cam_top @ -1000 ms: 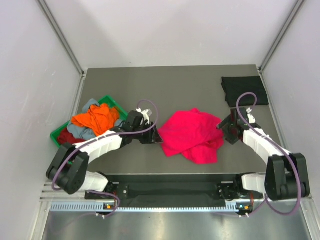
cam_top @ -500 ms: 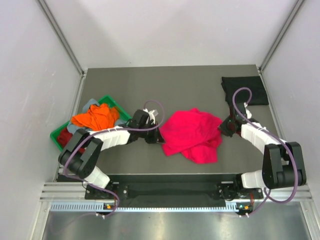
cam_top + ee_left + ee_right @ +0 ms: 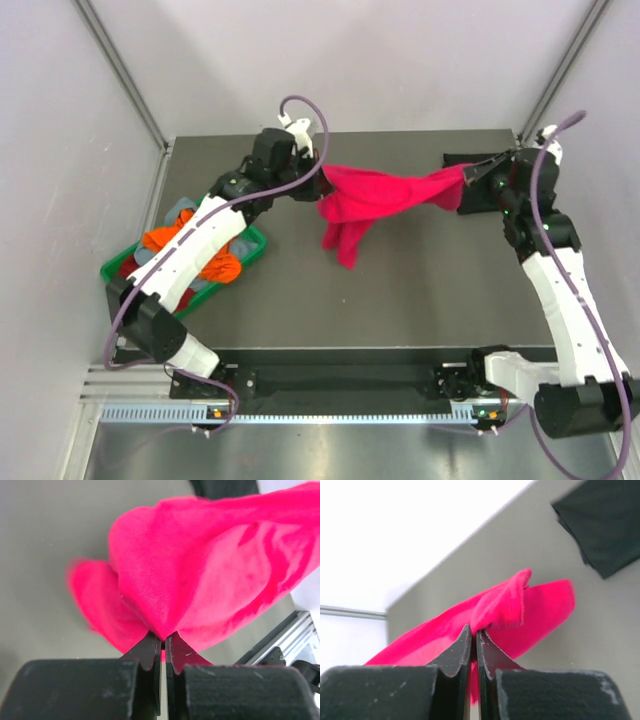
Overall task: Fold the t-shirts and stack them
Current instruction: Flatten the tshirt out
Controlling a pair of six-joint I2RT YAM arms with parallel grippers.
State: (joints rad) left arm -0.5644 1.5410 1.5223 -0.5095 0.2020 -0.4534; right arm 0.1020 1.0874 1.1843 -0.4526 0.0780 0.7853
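A bright pink-red t-shirt (image 3: 385,195) hangs in the air above the back of the table, stretched between both grippers, with a bunch of cloth drooping at its left-middle. My left gripper (image 3: 318,178) is shut on its left end (image 3: 165,630). Shut on the right end (image 3: 495,615) is my right gripper (image 3: 467,175). A folded black t-shirt (image 3: 508,186) lies flat at the back right corner, also seen in the right wrist view (image 3: 605,525). Orange (image 3: 190,240), grey-blue and dark red t-shirts lie heaped in the tray.
The green plastic tray (image 3: 255,243) sits at the left edge of the dark table (image 3: 400,290), partly under my left arm. White walls with metal rails close in the back and both sides.
Both grippers closed on the pink-red t-shirt where it lay crumpled mid-table, then lifted it up and toward the back, pulling it out between them.
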